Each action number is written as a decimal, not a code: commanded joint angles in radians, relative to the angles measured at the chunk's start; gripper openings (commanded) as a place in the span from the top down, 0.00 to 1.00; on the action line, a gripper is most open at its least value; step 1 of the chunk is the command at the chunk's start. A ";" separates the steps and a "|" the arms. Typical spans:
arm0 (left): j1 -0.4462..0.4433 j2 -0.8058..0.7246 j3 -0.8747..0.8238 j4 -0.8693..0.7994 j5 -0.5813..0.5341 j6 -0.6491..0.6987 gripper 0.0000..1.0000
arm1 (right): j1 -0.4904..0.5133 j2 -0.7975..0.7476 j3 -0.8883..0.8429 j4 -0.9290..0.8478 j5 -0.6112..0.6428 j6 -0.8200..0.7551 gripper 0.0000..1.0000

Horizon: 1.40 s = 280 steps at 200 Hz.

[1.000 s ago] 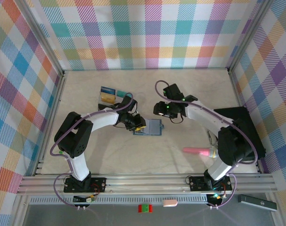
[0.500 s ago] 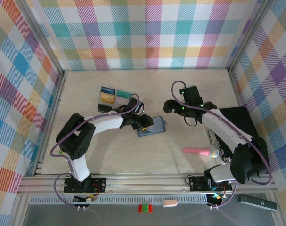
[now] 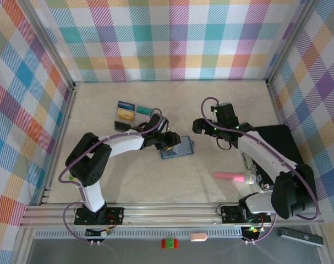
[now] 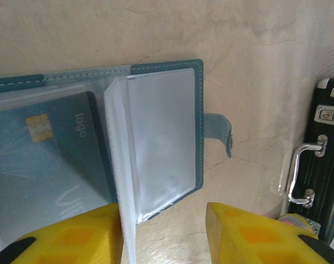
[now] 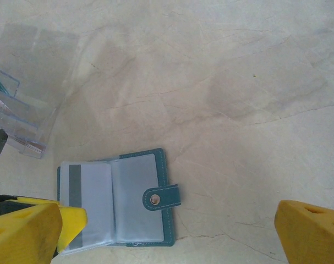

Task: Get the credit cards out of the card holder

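While hovering low over the open card holder [image 3: 179, 148], left gripper [image 3: 168, 141] with jaws partly spread and nothing pinched between them. Through its wrist camera: two yellow fingers [image 4: 73, 239] at the bottom edge, bare table between them, and one clear sleeve [image 4: 161, 137] raised on its edge. Leaning against the inner side of the left-hand finger, touched from that one side only. On the next page, lying flat, a grey-teal card [image 4: 45, 165] with a gold chip, inside its sleeve.

Holder itself near the middle of the beige table [image 3: 128, 181], teal cover down, sleeves up. Small side tab [image 5: 162, 198] with a round snap, sticking out from the cover edge.

Right gripper [image 3: 195, 125] beyond the holder toward the far right, apart from it, raised above the table. Jaws very wide, empty. Through its wrist camera, holder seen below, near one of the yellow fingertips [image 5: 23, 234], with a dark-striped card [image 5: 81, 203] in one page.

Other credit cards [image 3: 132, 111] out on the table toward the far left, well apart from the holder: a blue-yellow one and a teal-white one side by side. Black box [image 3: 279, 144] at the right edge, pink-handled object [image 3: 233, 177] lying just in front of it.
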 commanded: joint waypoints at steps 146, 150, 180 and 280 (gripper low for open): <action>-0.017 -0.003 0.009 0.010 -0.078 -0.033 0.60 | -0.025 0.027 -0.017 0.073 -0.113 -0.032 0.09; -0.017 -0.003 0.006 0.011 -0.082 -0.038 0.61 | -0.025 0.032 -0.017 0.079 -0.128 -0.034 0.11; -0.007 -0.002 -0.019 0.048 -0.090 -0.089 0.64 | -0.025 0.078 -0.007 0.094 -0.218 -0.027 0.18; 0.012 0.062 -0.040 0.167 -0.055 -0.155 0.79 | 0.094 0.218 0.005 0.045 -0.238 0.072 0.57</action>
